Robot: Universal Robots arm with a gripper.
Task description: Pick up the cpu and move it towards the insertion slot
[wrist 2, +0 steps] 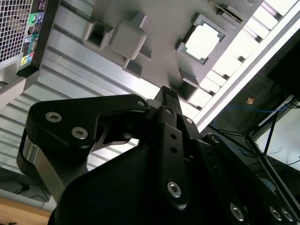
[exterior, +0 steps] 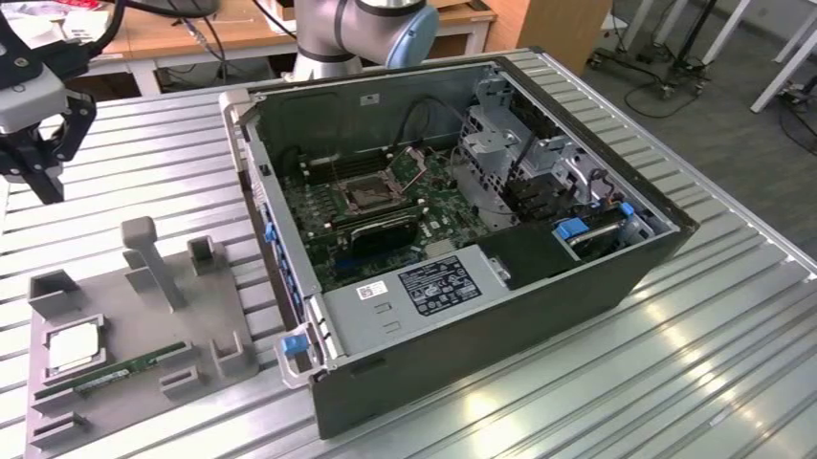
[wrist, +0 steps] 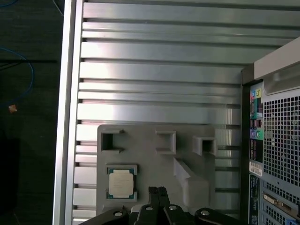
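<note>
The cpu (exterior: 73, 346) lies flat in a square recess of the grey tray (exterior: 205, 320) at the exterior view's lower left, silvery face up. Both wrist views show the cpu (wrist 2: 202, 41) (wrist: 122, 183) in its recess. My gripper (exterior: 45, 188) hangs above the table at the exterior view's far left, well behind the tray and apart from the cpu. Its fingers (wrist: 153, 193) are pressed together with nothing between them, and the second wrist view shows the gripper (wrist 2: 168, 93) shut too. The insertion slot (exterior: 366, 194) sits on the green board inside the open computer case (exterior: 511, 306).
A long green memory stick (exterior: 128, 368) lies in the tray beside the cpu. Upright grey posts (exterior: 147, 253) rise from the tray. The case's rear panel (wrist: 276, 140) stands close to the tray. The ribbed metal table (exterior: 715, 382) ends in an edge (wrist: 70, 93).
</note>
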